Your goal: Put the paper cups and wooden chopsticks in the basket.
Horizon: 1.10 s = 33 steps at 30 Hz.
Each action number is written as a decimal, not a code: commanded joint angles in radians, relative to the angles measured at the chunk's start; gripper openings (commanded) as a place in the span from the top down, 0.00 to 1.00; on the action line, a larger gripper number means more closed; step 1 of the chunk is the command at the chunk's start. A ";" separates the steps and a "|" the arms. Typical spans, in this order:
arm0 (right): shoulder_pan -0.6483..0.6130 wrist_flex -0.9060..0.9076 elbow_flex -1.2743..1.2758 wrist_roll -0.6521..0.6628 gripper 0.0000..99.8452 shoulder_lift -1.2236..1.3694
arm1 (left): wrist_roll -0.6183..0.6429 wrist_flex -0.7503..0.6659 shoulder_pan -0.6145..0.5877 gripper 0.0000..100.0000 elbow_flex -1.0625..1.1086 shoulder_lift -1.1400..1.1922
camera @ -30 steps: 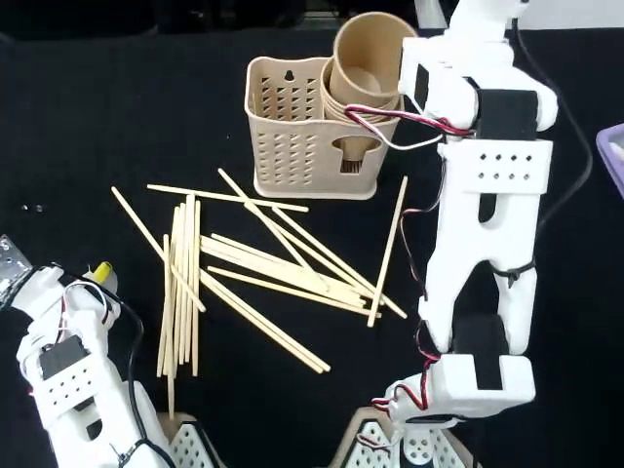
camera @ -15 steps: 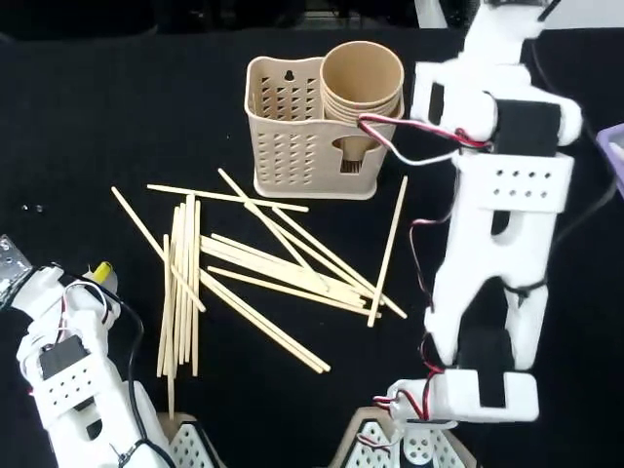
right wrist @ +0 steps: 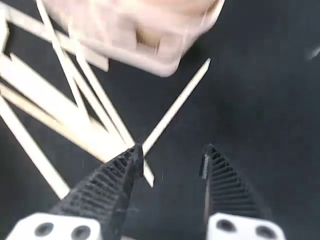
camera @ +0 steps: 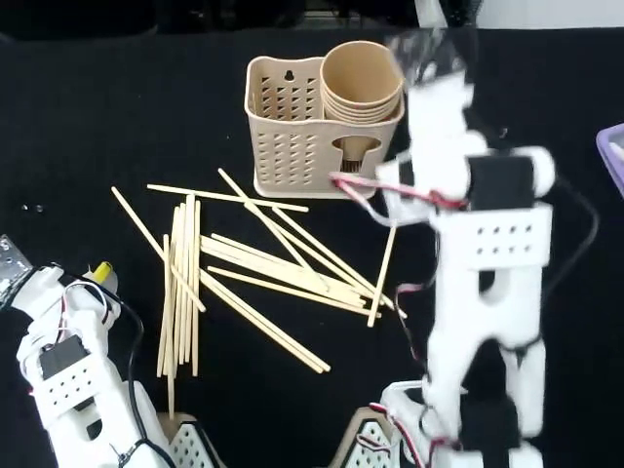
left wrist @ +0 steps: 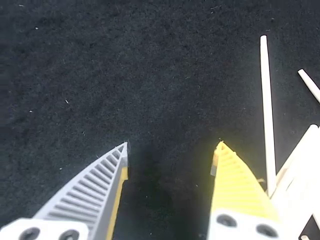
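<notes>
A beige perforated basket (camera: 297, 132) stands at the back of the black table, with a nested stack of brown paper cups (camera: 361, 78) in its right compartment. Many wooden chopsticks (camera: 263, 273) lie scattered in front of it. My right arm (camera: 483, 234) rises just right of the basket. In its wrist view my right gripper (right wrist: 172, 152) is open and empty above the mat, near one slanted chopstick (right wrist: 175, 107) and the basket's corner (right wrist: 150, 45). My left gripper (left wrist: 171, 150) is open and empty at the front left, beside a chopstick (left wrist: 266, 110).
My left arm (camera: 63, 361) rests at the front left corner. A purple container edge (camera: 612, 156) shows at the far right. The arms' bases (camera: 390, 444) sit at the front edge. Bare mat lies left of the basket.
The right gripper let go of a tilted cup, which settled onto the stack in the basket. The right arm then drew back toward the front. The left arm kept still.
</notes>
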 commanded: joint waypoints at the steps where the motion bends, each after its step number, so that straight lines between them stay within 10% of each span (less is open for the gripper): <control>1: 0.066 -0.150 0.472 0.083 0.81 -0.216 | 0.000 -0.015 -0.001 0.74 -0.053 -0.015; 13: 0.009 -0.884 1.144 -0.031 0.80 -0.214 | 0.000 -0.015 -0.001 0.74 -0.053 -0.015; 26: -0.032 -1.022 1.076 -0.092 0.81 0.120 | 0.000 -0.017 -0.001 0.74 -0.054 -0.015; 33: -0.025 -0.939 1.081 0.011 0.98 0.053 | 0.000 -0.017 -0.001 0.74 -0.054 -0.015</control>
